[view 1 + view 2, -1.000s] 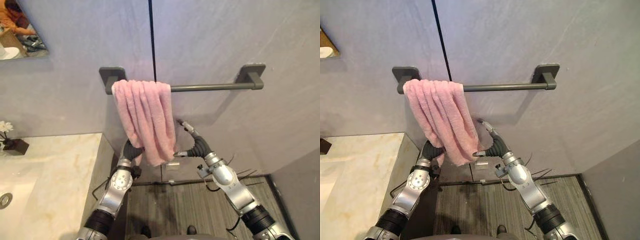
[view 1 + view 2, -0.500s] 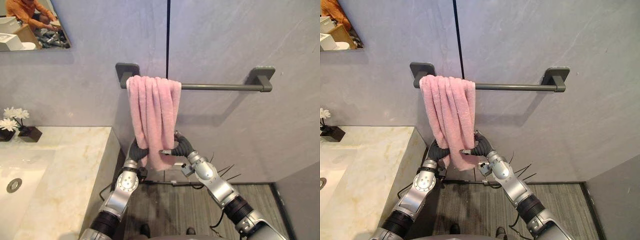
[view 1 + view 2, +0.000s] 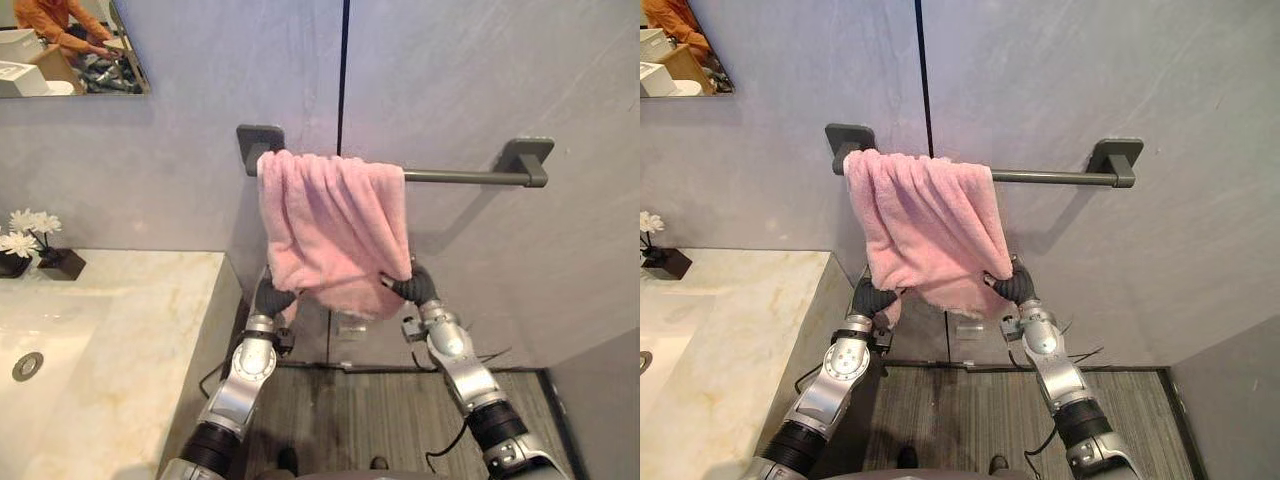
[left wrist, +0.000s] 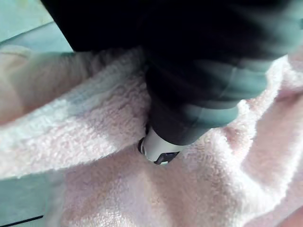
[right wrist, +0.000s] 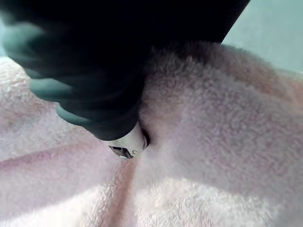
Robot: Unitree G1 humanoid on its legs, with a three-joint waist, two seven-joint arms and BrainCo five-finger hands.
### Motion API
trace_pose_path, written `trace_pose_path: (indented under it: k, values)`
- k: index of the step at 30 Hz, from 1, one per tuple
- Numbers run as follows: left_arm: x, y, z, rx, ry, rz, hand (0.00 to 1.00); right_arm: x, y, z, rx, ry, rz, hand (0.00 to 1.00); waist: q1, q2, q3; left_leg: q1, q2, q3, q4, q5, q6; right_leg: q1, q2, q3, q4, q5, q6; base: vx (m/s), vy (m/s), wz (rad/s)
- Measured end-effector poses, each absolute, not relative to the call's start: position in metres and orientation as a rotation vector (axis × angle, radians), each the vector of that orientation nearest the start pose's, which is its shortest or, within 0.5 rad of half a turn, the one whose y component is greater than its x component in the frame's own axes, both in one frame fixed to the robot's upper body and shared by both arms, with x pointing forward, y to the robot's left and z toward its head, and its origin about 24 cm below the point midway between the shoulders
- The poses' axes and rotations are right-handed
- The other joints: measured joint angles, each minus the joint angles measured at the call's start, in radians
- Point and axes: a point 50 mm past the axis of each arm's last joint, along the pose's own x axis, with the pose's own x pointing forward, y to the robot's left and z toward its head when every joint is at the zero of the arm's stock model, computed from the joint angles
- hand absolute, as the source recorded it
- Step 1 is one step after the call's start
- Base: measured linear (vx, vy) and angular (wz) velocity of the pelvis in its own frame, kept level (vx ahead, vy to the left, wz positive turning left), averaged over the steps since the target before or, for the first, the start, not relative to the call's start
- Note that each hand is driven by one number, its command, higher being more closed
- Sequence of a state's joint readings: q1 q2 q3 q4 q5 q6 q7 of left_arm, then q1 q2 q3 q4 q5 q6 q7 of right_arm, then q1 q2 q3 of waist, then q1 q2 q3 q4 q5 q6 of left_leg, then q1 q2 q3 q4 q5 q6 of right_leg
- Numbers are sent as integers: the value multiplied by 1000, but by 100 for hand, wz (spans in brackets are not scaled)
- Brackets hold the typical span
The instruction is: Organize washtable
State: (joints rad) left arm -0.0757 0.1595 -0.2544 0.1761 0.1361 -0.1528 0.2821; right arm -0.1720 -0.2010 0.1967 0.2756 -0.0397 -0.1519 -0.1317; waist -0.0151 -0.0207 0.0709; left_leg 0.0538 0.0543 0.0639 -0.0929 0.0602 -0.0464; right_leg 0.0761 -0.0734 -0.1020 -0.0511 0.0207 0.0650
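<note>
Spreading the pink towel (image 3: 335, 225) along the towel bar (image 3: 465, 177), the left hand (image 3: 272, 298) and right hand (image 3: 414, 288) each pinch one lower corner. The next move probably needs an even sideways pull, then release.

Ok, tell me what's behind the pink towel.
The towel drapes over the grey bar, covering the bar's left stretch and part of the wall seam. The left hand and right hand reach in at its lower corners, partly covered.

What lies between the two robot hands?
The lower edge of the pink towel, hung over the towel bar, stretches from the left robot hand to the right robot hand, each pinching a corner. Both eye views show it.
</note>
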Motion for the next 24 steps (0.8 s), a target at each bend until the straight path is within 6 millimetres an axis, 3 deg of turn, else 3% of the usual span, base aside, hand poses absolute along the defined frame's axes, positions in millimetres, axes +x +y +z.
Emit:
trace_pose_path:
  k: [3, 12, 24]
  values:
    - [256, 122, 31, 267, -92, -32, 100, 274, -157, 30, -240, -40, 26, 100, -1, 0, 0, 10, 1, 9, 0, -1, 0, 4, 0, 9, 4, -1, 1, -35, -6, -8]
    - [252, 115, 25, 239, -62, -81, 100, 264, -160, 20, -166, -12, -36, 100, -36, 2, 0, 11, 0, 20, -2, -1, 0, -9, 1, 22, 17, -1, 3, -48, -3, -5]
    - [249, 108, 14, 213, -13, -117, 100, 265, -164, 10, -62, 34, -110, 100, -83, 37, 6, 10, 0, 26, -2, -2, -1, -11, 2, 28, 13, -1, 3, 0, 0, 0]
